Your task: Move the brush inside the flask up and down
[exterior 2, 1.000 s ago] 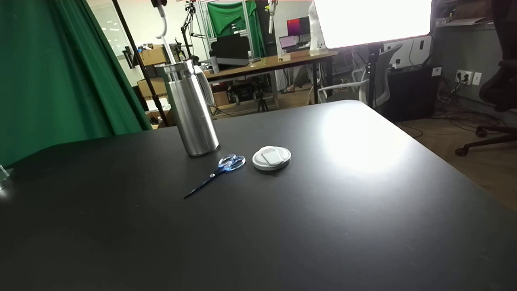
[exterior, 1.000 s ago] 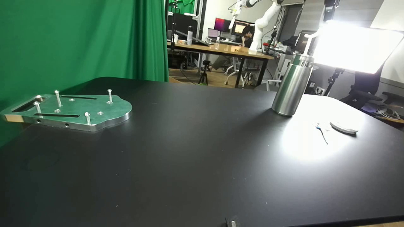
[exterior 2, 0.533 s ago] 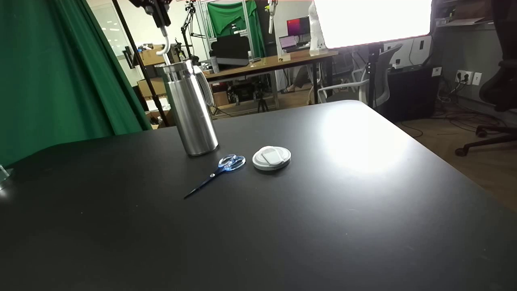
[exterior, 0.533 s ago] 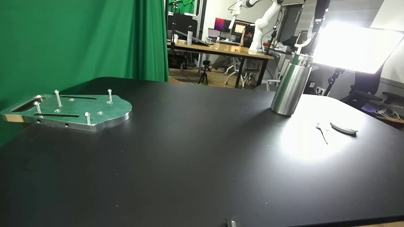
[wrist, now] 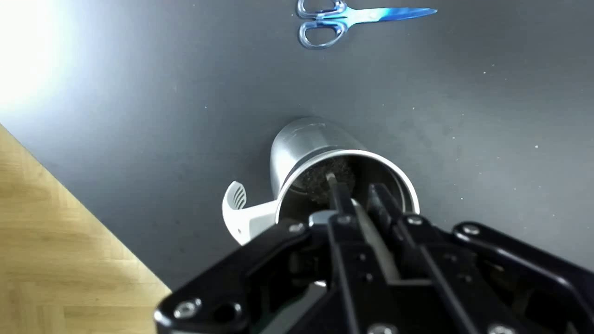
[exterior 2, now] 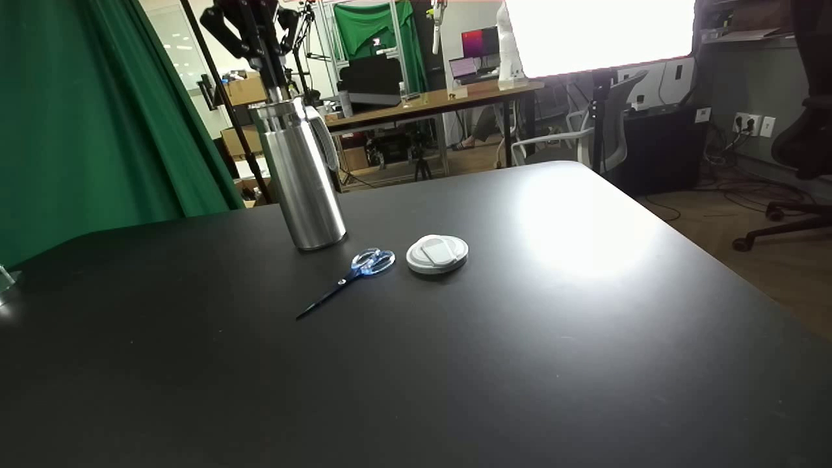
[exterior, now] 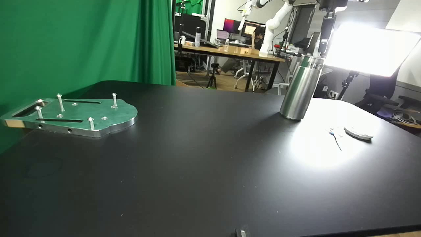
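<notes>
The silver flask stands on the black table and shows in both exterior views. Its open mouth and pale side handle show in the wrist view. My gripper points down at the flask's mouth, also seen in an exterior view. In the wrist view its fingers are close together over the opening, with a pale strip of handle between them. The brush is inside the flask, its dark bristles dimly visible. A short pale bit of its handle shows at the rim; the rest is hidden.
Blue scissors and a white round lid lie near the flask. A green plate with upright pegs lies at the left side of the table. A bright light panel stands behind the table.
My gripper has come down to the flask's mouth, and the brush's curved white handle has sunk with it. The flask has shifted slightly to the left in both exterior views.
</notes>
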`<state>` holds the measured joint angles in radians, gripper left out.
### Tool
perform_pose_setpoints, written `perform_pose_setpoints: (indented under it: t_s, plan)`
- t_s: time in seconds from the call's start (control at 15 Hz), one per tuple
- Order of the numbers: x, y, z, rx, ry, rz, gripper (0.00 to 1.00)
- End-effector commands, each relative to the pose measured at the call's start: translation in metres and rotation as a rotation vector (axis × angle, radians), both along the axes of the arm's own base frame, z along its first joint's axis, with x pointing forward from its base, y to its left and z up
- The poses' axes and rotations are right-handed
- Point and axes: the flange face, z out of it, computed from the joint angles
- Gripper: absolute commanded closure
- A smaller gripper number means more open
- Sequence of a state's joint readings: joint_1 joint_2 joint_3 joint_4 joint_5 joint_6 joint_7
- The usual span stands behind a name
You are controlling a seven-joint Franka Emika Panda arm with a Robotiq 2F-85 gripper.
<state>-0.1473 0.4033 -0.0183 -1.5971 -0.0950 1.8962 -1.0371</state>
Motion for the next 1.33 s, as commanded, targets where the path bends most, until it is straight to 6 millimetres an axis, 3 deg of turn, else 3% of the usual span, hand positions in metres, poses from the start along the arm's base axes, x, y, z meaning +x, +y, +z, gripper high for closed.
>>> perform_pose_setpoints:
  t_s: [0.0, 0.27, 0.47, 1.27]
  plan:
    - [0.001, -0.004, -0.014, 0.025, 0.014, 0.013, 0.96]
    - [0.0, -0.006, -0.015, 0.025, 0.022, 0.016, 0.96]
    - [-0.002, -0.009, -0.002, 0.019, 0.015, 0.011, 0.96]
    - [-0.03, -0.014, 0.111, -0.01, -0.089, -0.017, 0.96]
